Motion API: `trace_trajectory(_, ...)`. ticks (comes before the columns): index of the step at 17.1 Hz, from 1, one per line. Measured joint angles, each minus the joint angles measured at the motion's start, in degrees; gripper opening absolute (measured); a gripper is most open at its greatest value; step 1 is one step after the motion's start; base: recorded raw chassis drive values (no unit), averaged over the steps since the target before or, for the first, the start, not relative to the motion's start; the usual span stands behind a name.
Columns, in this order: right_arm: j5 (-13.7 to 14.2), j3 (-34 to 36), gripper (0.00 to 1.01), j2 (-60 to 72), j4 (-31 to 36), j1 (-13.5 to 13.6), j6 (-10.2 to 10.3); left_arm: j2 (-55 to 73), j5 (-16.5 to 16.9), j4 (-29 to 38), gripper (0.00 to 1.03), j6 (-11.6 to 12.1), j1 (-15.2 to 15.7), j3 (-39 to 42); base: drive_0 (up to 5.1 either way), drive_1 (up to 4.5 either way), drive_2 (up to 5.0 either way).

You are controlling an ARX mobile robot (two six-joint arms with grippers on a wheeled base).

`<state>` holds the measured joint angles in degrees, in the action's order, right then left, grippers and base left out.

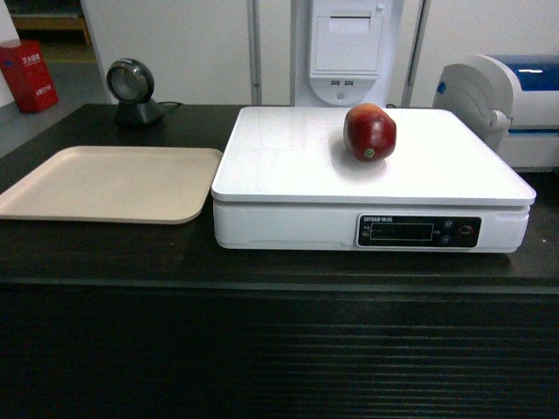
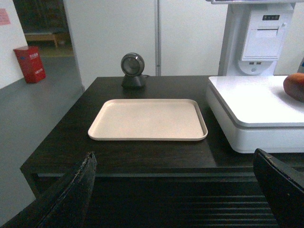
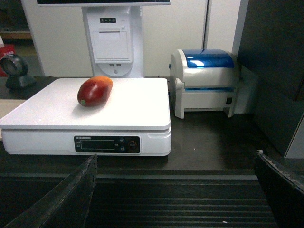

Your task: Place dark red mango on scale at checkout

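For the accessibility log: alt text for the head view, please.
A glossy dark red mango lies on the flat white scale atop the dark checkout counter. An empty beige tray sits left of the scale; no gripper shows.

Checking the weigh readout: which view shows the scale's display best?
Right wrist view: the scale has its whole front display strip visible, though digits are unreadable. Head view shows the strip too, about as large. Left wrist view shows only the scale's left corner, no display.
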<state>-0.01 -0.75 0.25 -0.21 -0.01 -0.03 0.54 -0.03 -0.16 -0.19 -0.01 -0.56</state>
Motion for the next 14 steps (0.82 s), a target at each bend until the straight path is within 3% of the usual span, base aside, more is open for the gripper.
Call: trace_trajectory(14,0.00,0.00,0.98,0.02,-0.04,0.00,0.00,0.00,0.00,0.00,0.98,0.17,0.00,0.00,0.0,0.00,0.0)
